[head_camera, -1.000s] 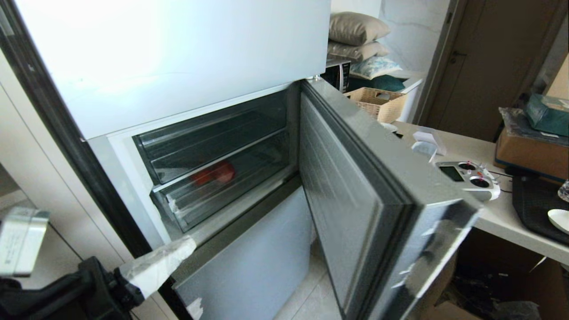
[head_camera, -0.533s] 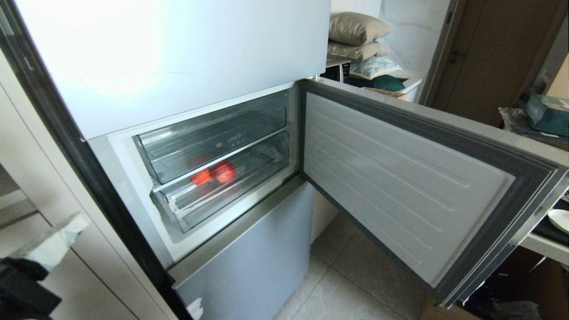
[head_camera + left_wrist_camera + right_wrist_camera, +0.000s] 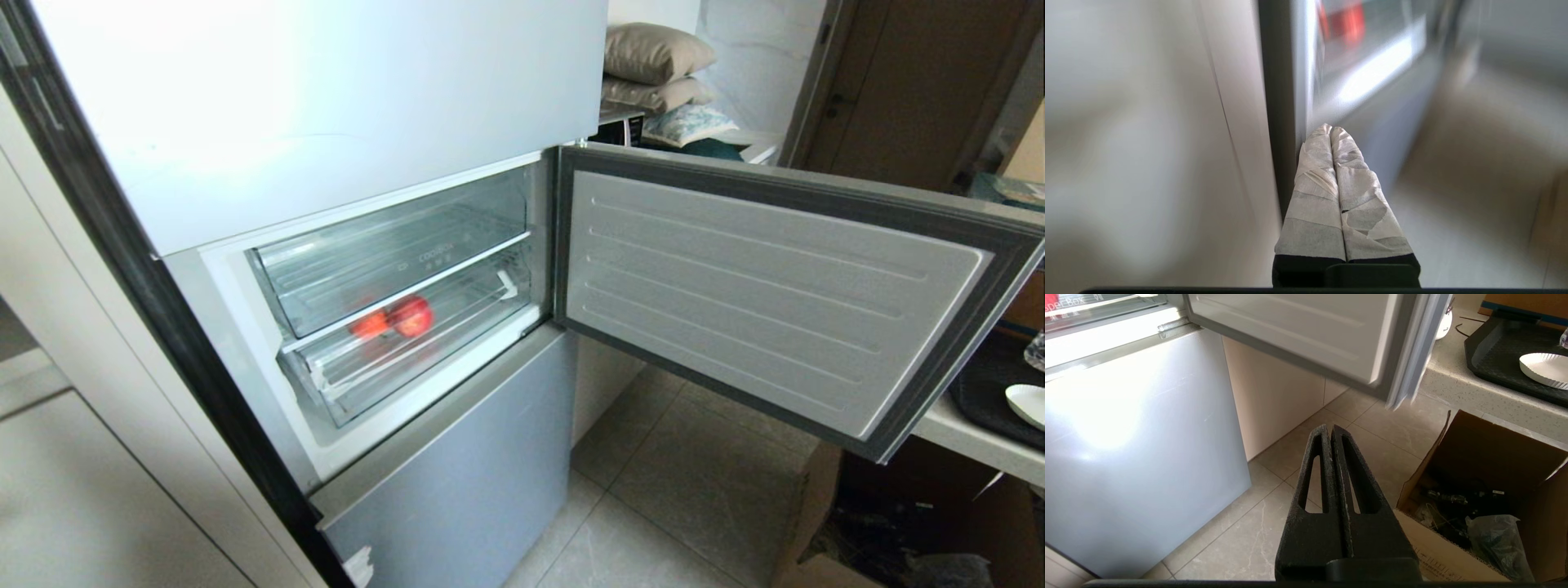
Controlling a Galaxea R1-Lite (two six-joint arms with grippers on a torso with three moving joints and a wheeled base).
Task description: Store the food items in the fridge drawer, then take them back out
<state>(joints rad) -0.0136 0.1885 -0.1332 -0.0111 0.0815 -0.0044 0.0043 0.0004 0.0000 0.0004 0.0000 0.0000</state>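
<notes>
Two food items lie in the fridge drawer (image 3: pixel 343 384), the lower clear one: a red round one (image 3: pixel 411 316) and a smaller orange-red one (image 3: pixel 369 324) beside it. They show as a red blur (image 3: pixel 1346 22) in the left wrist view. The drawer is pushed in, its front lip below them. Neither arm is in the head view. My left gripper (image 3: pixel 1330 128), its fingers wrapped in pale tape, is shut and empty, low beside the fridge's dark left edge (image 3: pixel 1276 102). My right gripper (image 3: pixel 1329 428) is shut and empty, hanging over the floor tiles.
The fridge door (image 3: pixel 767 286) stands wide open to the right. Above the drawer sits a clear bin (image 3: pixel 392 261) with printed lettering. A counter (image 3: pixel 1474 400) on the right carries a black tray (image 3: pixel 1502 347) and a white plate (image 3: pixel 1545 369). An open cardboard box (image 3: pixel 1478 498) stands on the floor.
The fridge door has swung from half shut to wide open. My left arm has dropped out of the head view at the lower left. The food items have not moved.
</notes>
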